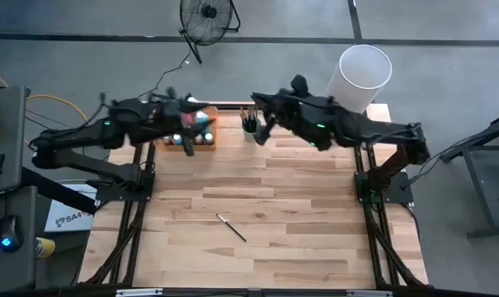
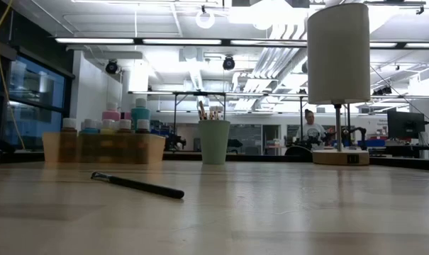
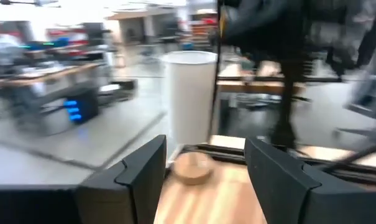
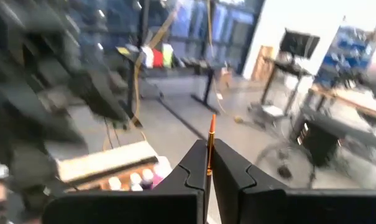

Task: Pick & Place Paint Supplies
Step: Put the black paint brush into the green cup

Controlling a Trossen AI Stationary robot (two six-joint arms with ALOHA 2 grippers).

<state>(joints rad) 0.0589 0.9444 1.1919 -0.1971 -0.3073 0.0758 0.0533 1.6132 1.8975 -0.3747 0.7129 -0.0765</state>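
An orange tray (image 1: pixel 198 140) at the table's far left holds small pale-capped paint bottles (image 2: pixel 104 126) and taller pink and blue ones. To its right, a green cup (image 2: pixel 214 142) holds brushes. One dark-handled brush (image 1: pixel 230 227) lies flat on the table's middle. My left gripper (image 3: pixel 206 155) hovers open above the tray (image 2: pixel 104 147) with nothing between its fingers. My right gripper (image 1: pixel 261 130) hangs just right of the cup (image 1: pixel 249 125), shut on a thin brush (image 4: pixel 210 140). Neither gripper shows in the low view. My right gripper pinches the thin shaft of a brush (image 4: pixel 209 154) between its two fingers. The orange end (image 4: pixel 212 126) sticks out past the fingertips. The brush is held in the air, clear of the table; its other end is hidden behind the fingers.
A tall white cylinder (image 2: pixel 338 53) on a round wooden base (image 2: pixel 340 157) stands at the table's far right corner. The near half of the table holds only the lying brush (image 2: pixel 136 185). A person (image 2: pixel 312 127) is far off in the room behind.
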